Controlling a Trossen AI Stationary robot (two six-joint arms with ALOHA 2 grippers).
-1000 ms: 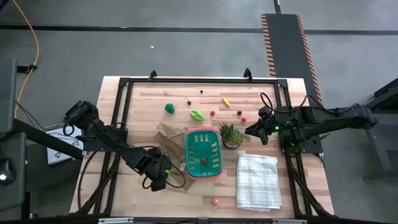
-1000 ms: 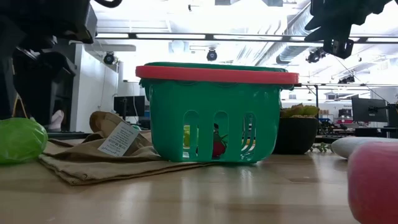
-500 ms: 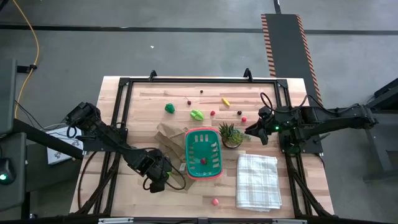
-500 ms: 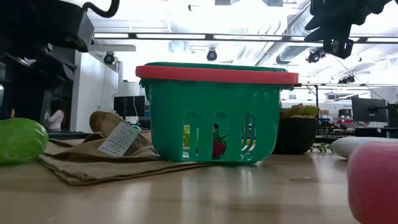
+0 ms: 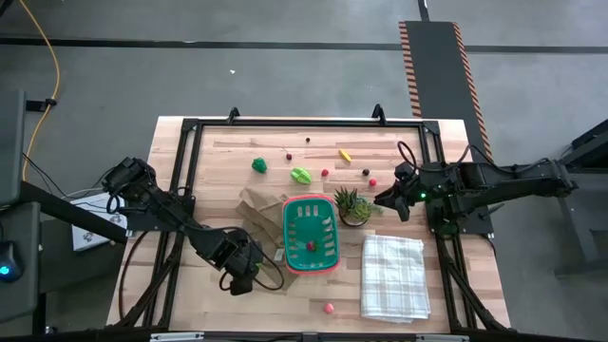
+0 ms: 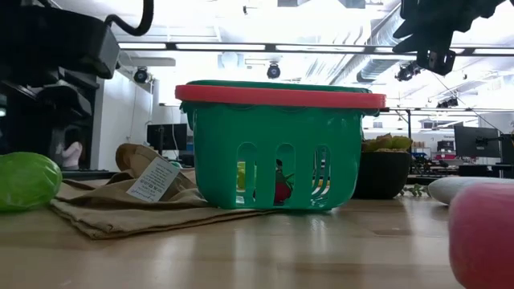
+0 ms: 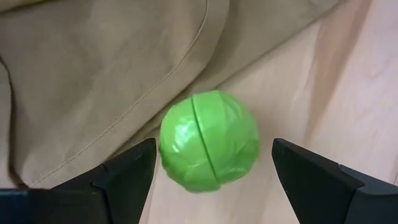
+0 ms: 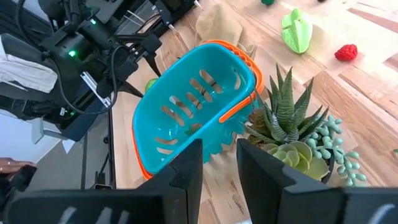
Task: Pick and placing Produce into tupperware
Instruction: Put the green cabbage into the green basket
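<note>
A round green piece of produce (image 7: 208,146) rests on the wood beside the brown cloth bag (image 7: 93,62). It shows at the left of the low view as a green ball (image 6: 28,181). My left gripper (image 7: 212,149) hangs open above it, pointing down, one finger on either side and neither touching. From above, that gripper (image 5: 242,274) stands left of the teal tupperware (image 5: 286,228), which holds a red piece (image 5: 311,246). My right gripper (image 5: 389,199) waits in the air right of the potted plant, its fingers (image 8: 186,168) a narrow gap apart with nothing between them.
More produce lies at the far side: a green piece (image 5: 258,164), a leafy one (image 5: 301,175), a yellow one (image 5: 345,154), small red balls and dark berries. A pink piece (image 5: 329,307) sits near the front edge. The potted plant (image 5: 351,204) and the checked cloth (image 5: 392,275) stand right of the tupperware.
My left gripper has sunk a little toward the green ball, its fingers still open. The ball and everything else lie where they were.
</note>
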